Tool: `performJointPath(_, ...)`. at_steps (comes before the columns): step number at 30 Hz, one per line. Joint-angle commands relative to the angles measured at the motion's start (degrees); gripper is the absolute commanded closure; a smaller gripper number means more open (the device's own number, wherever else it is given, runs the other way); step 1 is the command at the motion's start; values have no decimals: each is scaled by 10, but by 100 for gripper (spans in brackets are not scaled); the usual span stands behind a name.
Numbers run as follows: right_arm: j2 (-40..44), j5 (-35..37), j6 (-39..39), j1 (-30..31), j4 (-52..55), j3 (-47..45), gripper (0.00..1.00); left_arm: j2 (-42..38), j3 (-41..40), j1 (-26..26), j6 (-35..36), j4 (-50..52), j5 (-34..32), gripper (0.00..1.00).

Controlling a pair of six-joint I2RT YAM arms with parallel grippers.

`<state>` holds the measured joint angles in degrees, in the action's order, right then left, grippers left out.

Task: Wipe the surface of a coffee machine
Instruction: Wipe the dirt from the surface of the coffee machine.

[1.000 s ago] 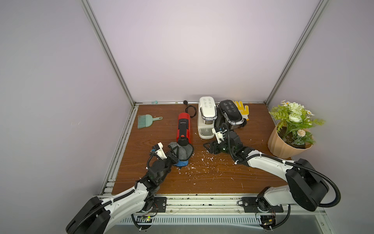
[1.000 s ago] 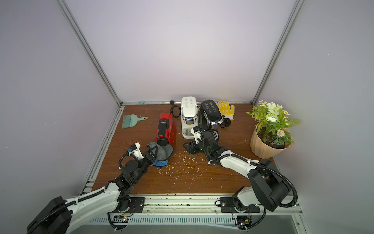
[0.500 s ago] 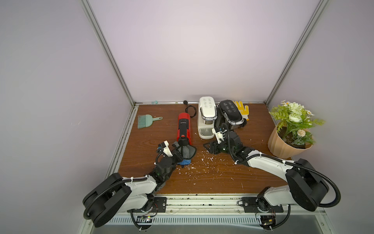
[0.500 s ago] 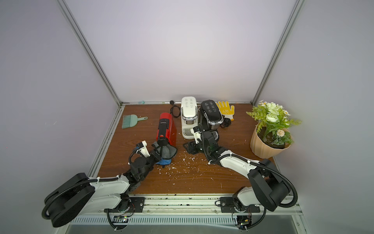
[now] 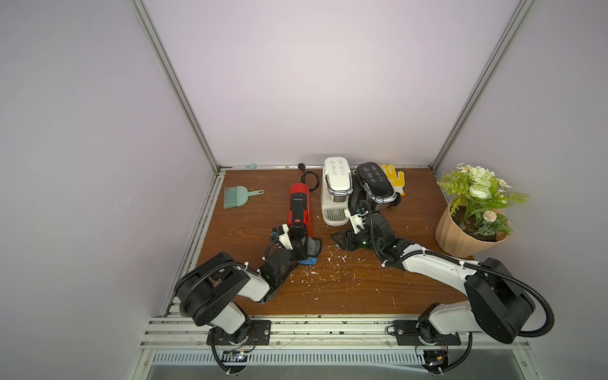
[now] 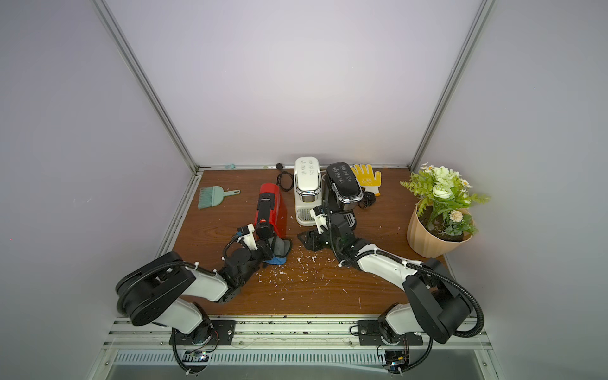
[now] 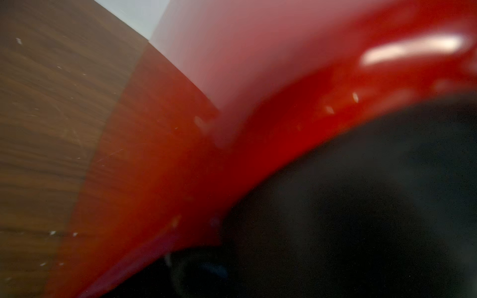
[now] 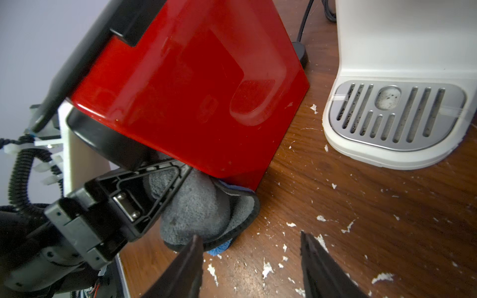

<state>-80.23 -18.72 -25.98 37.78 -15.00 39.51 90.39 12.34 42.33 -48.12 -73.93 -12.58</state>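
The left fingers are squeezed shut on a grey cloth. They push it against the near end of the red coffee machine on the table. The right fingers are half open, hold nothing, and point at the cloth from just beside it. The machine's long side runs away from the left fingers, so I think that arm should rub along it.

We see the whole bench from high above in both top views; both wrist cameras crowd the red coffee machine.
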Motion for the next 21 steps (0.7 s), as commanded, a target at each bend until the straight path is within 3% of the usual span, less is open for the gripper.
performJointPath(1,15,-6,9,0,-1,13,37,15,30,6,48,-69,13,100)
performJointPath(7,19,-2,13,0,6,9,37,17,56,0,80,2,-53,100)
performJointPath(16,20,2,25,0,21,21,37,18,96,-25,-45,281,-150,100)
performJointPath(21,11,-6,24,0,13,26,37,11,112,-35,-32,336,-158,100)
